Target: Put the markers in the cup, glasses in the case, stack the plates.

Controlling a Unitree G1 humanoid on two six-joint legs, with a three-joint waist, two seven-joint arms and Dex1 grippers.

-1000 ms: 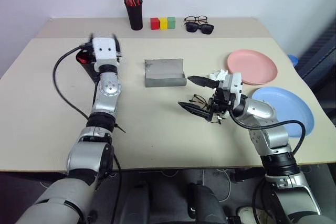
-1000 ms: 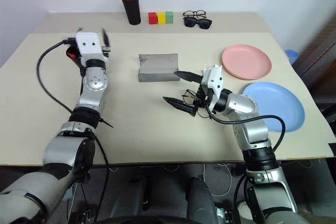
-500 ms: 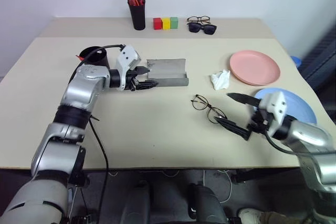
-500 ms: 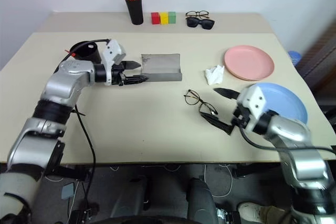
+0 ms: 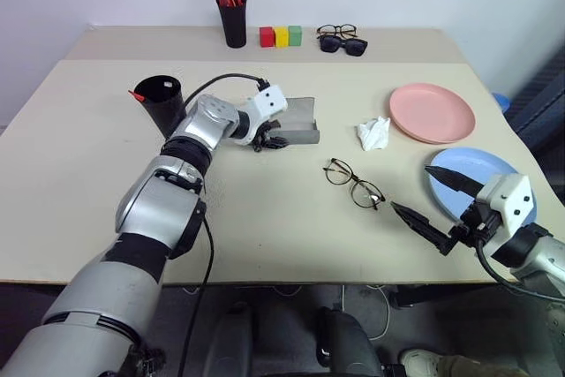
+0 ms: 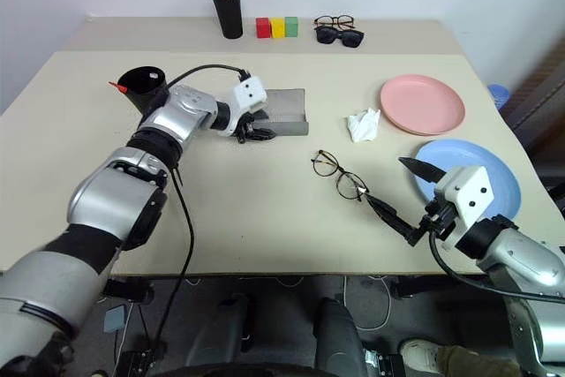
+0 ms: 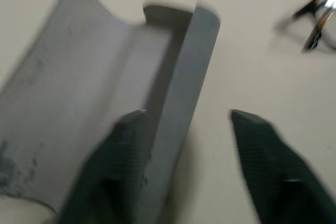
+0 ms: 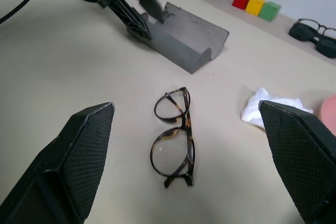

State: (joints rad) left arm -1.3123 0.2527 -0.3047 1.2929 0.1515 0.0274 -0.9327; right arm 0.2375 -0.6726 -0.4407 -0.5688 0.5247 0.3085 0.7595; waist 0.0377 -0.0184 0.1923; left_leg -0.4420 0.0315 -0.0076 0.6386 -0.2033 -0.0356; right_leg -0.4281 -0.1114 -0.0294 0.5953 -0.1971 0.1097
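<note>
Nearest me, my right gripper (image 5: 430, 203) hangs low over the near right part of the table (image 5: 265, 218), its two fingers spread as wide as they go and holding nothing. The glasses (image 5: 353, 184) lie flat on the table just beyond and to the left of its tips, apart from them; from that wrist they sit between the two fingers, lenses in line, arms folded under. The blue plate (image 5: 481, 178) lies just beside this gripper on its far right, and the pink plate (image 5: 432, 112) sits farther back, separate from the blue one, not stacked. A crumpled white tissue (image 5: 372, 133) rests between the glasses and the pink plate. Farther in, my left gripper (image 6: 253, 132) is at the left end of the open grey case (image 5: 296, 123), its fingers partly open and set astride the case's front wall, one inside the trough and one outside; I cannot tell whether they press it. The case lies well apart from the glasses, up and to the left of them. Left of my left arm stands the black cup (image 5: 162, 104) with a red marker (image 5: 137, 94) poking over its rim. At the far edge stand a pen holder (image 5: 233, 22), three coloured blocks (image 5: 281, 36) and two more pairs of spectacles (image 5: 340, 40).
</note>
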